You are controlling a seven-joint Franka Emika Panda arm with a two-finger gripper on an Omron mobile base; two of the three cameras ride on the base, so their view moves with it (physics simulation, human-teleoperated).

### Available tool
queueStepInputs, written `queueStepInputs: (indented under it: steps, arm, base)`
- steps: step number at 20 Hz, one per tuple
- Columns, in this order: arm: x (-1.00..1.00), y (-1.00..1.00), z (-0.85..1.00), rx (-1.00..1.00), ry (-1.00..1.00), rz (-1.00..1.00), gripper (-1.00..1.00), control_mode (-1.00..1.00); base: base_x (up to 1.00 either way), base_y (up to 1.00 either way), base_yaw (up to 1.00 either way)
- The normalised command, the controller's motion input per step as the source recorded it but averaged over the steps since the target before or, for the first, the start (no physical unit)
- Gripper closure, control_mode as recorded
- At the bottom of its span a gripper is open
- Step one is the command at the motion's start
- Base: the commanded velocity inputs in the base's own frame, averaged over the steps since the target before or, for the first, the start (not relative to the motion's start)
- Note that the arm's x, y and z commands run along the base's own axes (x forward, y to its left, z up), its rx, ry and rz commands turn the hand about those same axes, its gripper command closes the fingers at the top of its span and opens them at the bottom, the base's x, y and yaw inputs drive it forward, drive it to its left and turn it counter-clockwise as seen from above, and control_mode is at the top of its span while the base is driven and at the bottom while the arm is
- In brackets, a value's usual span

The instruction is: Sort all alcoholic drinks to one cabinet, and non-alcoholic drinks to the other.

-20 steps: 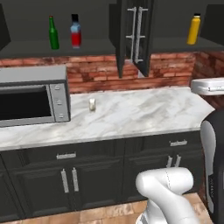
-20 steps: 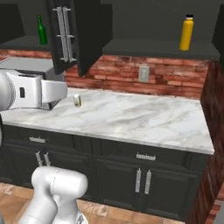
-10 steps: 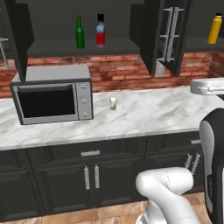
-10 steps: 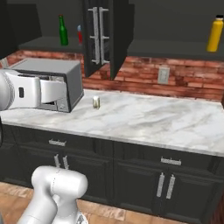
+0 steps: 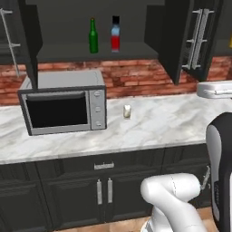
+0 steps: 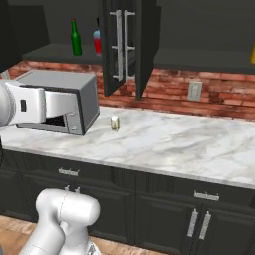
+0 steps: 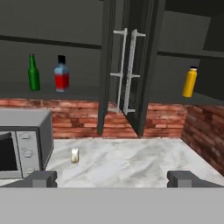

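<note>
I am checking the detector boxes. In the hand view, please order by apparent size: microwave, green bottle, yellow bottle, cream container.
1. microwave, cut by the edge
2-3. green bottle and yellow bottle, alike
4. cream container

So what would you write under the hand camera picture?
Green bottle and blue-red bottle share one cabinet, yellow bottle the other.
</note>
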Motion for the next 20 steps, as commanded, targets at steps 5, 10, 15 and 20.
queueStepInputs:
  steps: [5,10,15,20]
  arm:
    - [0.00,0.00,0.00,0.00,0.00,0.00,-1.00,1.00]
    - [0.00,0.00,0.00,0.00,0.00,0.00,-1.00,1.00]
    - [0.00,0.00,0.00,0.00,0.00,0.00,-1.00,1.00]
    - [0.00,0.00,0.00,0.00,0.00,0.00,-1.00,1.00]
  base:
    - [0.53,0.16,0.00]
    - [0.38,0.37,0.00]
    - [0.35,0.42,0.00]
    - [0.37,0.32,0.00]
